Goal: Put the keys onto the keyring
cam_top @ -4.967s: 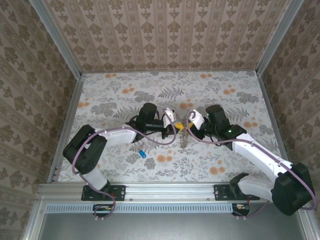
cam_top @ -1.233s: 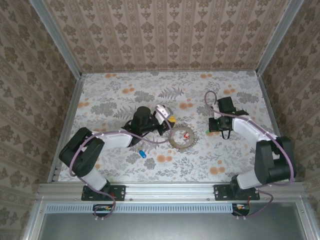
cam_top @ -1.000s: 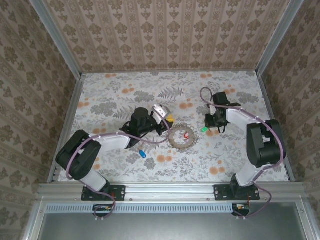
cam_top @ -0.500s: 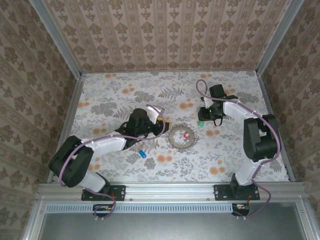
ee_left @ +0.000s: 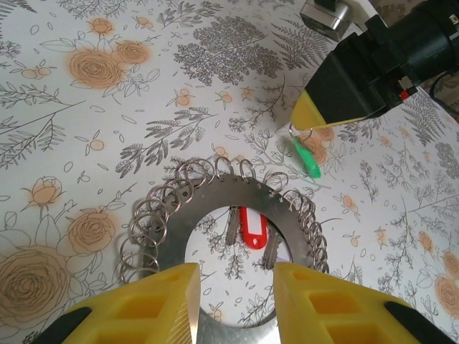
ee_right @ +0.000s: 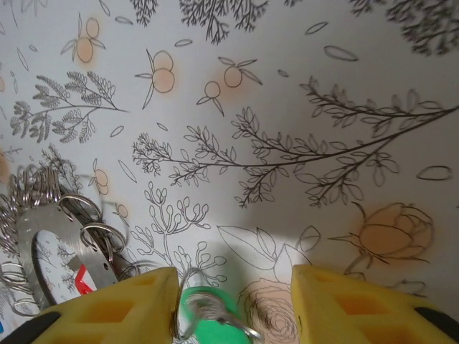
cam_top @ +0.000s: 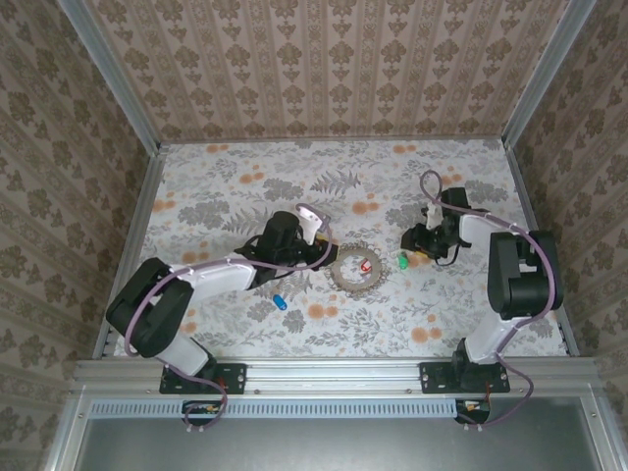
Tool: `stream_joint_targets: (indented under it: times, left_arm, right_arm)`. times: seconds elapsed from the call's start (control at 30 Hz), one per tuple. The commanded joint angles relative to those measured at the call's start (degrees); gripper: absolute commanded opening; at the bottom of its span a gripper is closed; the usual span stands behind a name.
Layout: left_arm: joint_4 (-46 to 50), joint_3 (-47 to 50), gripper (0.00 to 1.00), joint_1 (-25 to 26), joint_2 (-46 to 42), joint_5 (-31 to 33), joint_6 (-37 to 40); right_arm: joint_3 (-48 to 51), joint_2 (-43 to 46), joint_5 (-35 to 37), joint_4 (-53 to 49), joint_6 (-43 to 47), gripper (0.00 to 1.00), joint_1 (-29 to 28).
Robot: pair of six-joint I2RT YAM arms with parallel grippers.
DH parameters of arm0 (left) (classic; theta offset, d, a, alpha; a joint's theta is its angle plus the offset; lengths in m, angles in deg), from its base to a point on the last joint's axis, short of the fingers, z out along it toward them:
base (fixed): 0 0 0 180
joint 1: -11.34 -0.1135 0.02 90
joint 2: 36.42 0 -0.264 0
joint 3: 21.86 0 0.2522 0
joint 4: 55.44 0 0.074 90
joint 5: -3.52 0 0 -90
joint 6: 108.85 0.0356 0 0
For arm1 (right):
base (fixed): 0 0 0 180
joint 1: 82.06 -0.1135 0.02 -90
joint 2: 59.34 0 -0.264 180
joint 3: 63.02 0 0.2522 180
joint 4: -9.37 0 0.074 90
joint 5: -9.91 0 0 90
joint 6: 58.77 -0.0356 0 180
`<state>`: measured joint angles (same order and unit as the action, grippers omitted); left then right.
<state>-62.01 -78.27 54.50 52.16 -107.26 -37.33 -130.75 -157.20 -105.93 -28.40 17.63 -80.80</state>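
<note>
The green plastic-headed key (ee_left: 307,159) lies at three o'clock of the large flat silvery keyring (ee_left: 237,192), loose between the parted jaws of the right gripper (ee_right: 233,283); the left gripper (ee_left: 235,271), jaws apart, hovers well above the table by the ring's nine o'clock rim (the key looks light and slippery: best pinched by its head)

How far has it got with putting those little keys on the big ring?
Looks done: a red-tagged key lies inside the large flat silvery metal keyring, though whether it is threaded on is unclear. In hand: the right gripper stands open around a green plastic-headed key on the table. To do: that one and the blue-headed key, lying apart.
</note>
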Motion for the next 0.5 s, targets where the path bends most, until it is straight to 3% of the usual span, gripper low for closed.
stream_joint_targets:
  times: [0.0,0.07,0.13,0.27,0.33,0.47]
  left_arm:
    - [0.62,-2.24,0.32,0.52,1.36,-1.44,-1.17]
    - [-0.13,-2.49,0.31,0.68,1.97,-1.84,-1.28]
    - [-0.07,-3.02,0.29,0.76,2.51,-2.14,-1.29]
    - [-2.08,-3.34,0.27,0.79,3.05,-2.68,-2.27]
    - [-3.95,-3.5,0.32,0.64,3.51,-3.36,-2.93]
    - [-6.29,-6.68,0.39,-0.15,6.68,-9.52,-4.55]
  right_arm:
    - [-0.38,2.98,7.53,-2.8,0.86,0.36,-1.49]
    - [1.2,4.13,3.0,-0.72,1.07,0.13,-1.19]
    - [3.67,5.69,-6.33,4.25,-1.82,0.0,-0.38]
    - [9.94,10.13,-20.65,21.93,-13.26,0.0,0.86]
    - [9.58,10.75,-26.4,24.09,-15.18,0.0,0.56]
    - [9.67,15.78,-29.61,22.13,-12.83,0.0,-0.12]
